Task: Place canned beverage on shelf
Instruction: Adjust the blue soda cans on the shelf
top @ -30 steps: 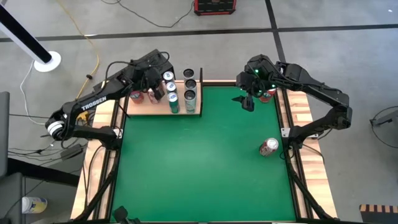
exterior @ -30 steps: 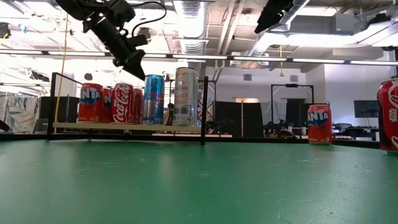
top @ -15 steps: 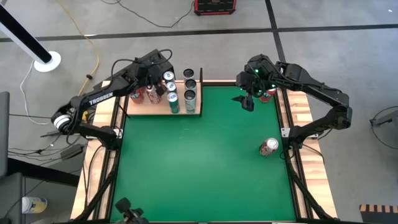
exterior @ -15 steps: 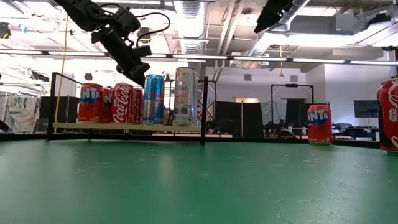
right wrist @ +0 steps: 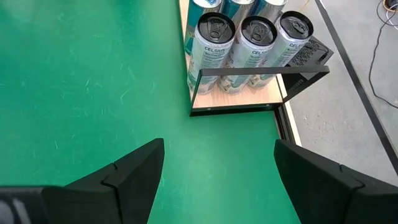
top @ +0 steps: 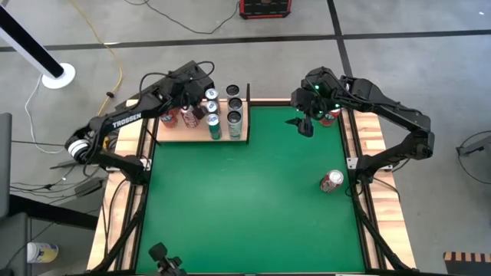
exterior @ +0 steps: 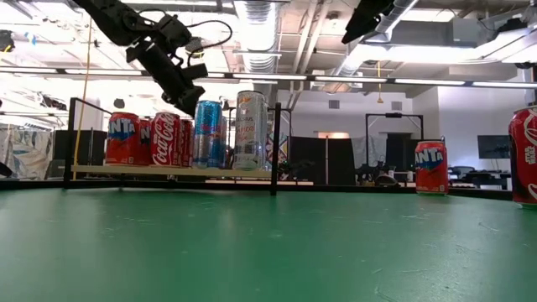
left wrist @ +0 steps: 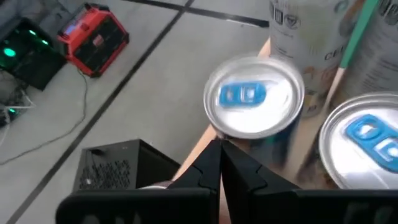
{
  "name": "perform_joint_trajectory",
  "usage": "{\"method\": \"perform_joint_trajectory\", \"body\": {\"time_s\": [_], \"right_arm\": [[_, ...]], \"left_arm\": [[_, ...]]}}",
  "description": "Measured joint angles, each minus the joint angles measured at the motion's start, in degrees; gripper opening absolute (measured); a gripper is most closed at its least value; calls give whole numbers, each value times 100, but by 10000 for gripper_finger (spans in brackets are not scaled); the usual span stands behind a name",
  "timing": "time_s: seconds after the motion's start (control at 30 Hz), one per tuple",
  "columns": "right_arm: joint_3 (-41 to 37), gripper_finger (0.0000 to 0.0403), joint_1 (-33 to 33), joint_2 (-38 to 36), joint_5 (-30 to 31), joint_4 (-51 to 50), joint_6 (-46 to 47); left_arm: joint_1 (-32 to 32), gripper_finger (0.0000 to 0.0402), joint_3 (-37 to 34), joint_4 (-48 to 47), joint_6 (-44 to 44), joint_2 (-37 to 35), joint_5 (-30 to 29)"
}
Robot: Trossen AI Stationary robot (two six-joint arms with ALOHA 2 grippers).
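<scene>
Low view first: nearest to us the green table (exterior: 268, 252) stretches away, and at its right edge we see part of a red cola can (exterior: 524, 155), with an orange Fanta can (exterior: 431, 167) farther back; both stand on the felt, not yet shelved. From above, the red can (top: 331, 181) stands near the table's right edge and the other can (top: 330, 117) at the far right corner, just beside the right gripper (top: 304, 124). That gripper hangs above the felt with its fingers (right wrist: 140, 168) spread wide and nothing between them. Farther off, at the far left corner, the shelf (top: 184, 132) is a pale wooden board carrying a row of cans, among them a blue can (exterior: 207, 134) and a tall pale can (exterior: 250, 130). The left gripper (exterior: 186, 88) hovers beside those cans with its fingers (left wrist: 214, 168) pressed together, holding nothing, just left of the silver-topped ones. We judge that the left arm has no can in hand and the next can waits for the right arm. Its next move, we think, calls for lowering the open fingers around the nearby can at the corner, closing, then carrying it to the shelf.
</scene>
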Motion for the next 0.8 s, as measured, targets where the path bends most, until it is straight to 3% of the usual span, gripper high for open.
{"method": "perform_joint_trajectory", "body": {"time_s": [0.53,0.8], "right_arm": [[0,328,0,0,0,22,-59],[0,328,0,0,0,30,-59]], "left_arm": [[-39,0,0,122,1,88,-158],[-116,0,-7,-275,-195,-811,-23]]}}
